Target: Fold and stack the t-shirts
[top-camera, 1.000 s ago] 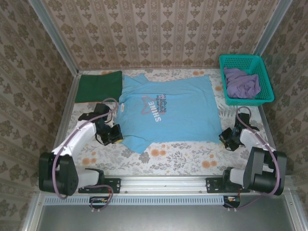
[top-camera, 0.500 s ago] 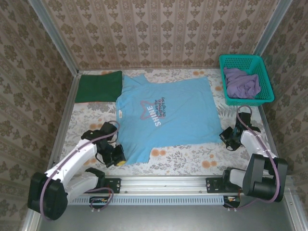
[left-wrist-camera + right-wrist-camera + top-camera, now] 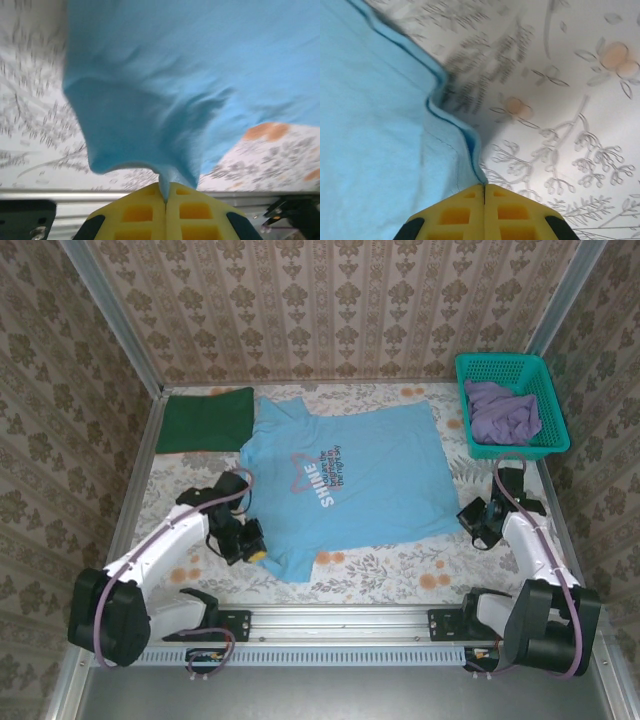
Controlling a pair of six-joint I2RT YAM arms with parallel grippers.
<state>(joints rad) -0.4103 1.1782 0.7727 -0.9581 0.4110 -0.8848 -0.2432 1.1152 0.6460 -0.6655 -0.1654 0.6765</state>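
I see the light blue t-shirt (image 3: 360, 475) spread lettering-up on the floral worktop (image 3: 400, 575). The left fingers (image 3: 135, 212) are pinched on its near left corner, with the cloth lifted. The right fingers (image 3: 460, 215) are clamped on its right hem. The dark green t-shirt (image 3: 205, 418) lies folded far left. The purple t-shirt (image 3: 503, 412) sits crumpled in the teal basket (image 3: 548, 445).

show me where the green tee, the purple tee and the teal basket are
green tee (image 3: 205, 418), top external view, middle of the folded cloth
purple tee (image 3: 503, 412), top external view, middle of the crumpled heap
teal basket (image 3: 520, 449), top external view, its near wall
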